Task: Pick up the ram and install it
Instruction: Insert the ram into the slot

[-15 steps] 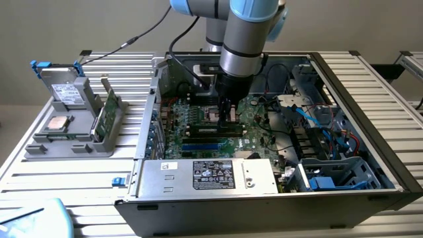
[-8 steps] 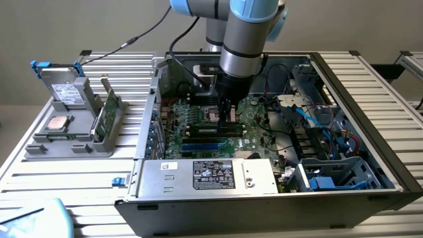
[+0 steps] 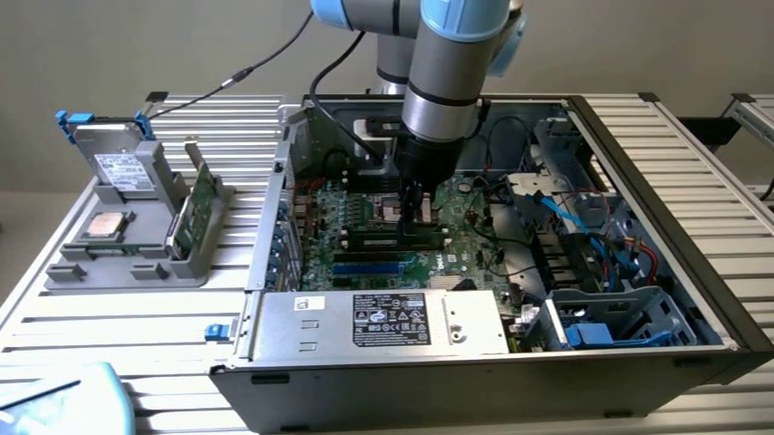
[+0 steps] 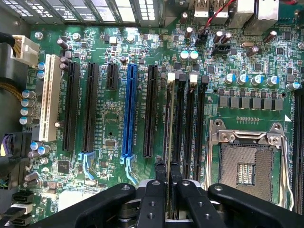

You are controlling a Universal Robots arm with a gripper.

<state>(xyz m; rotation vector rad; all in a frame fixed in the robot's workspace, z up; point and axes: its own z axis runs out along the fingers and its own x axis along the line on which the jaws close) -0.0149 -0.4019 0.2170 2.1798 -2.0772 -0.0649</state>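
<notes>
Step in hand: insertion. Gripper (image 3: 415,217) at centre of exterior view, inside case. Fingers (image 4: 160,171) nearly closed, pinching ram (image 4: 169,123), which stands edge-on in memory slot (image 4: 171,77) near empty processor socket (image 4: 244,166). Full seating unclear. Judgement: needs straight, level downward press.

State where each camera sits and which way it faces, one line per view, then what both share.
Exterior view: off the arm, high, looking down into the open computer case; the arm reaches in from above.
Wrist view: on the wrist, facing straight down at the motherboard; the jaws show, closed on the ram.
Shared: motherboard, ram, empty processor socket.
</notes>
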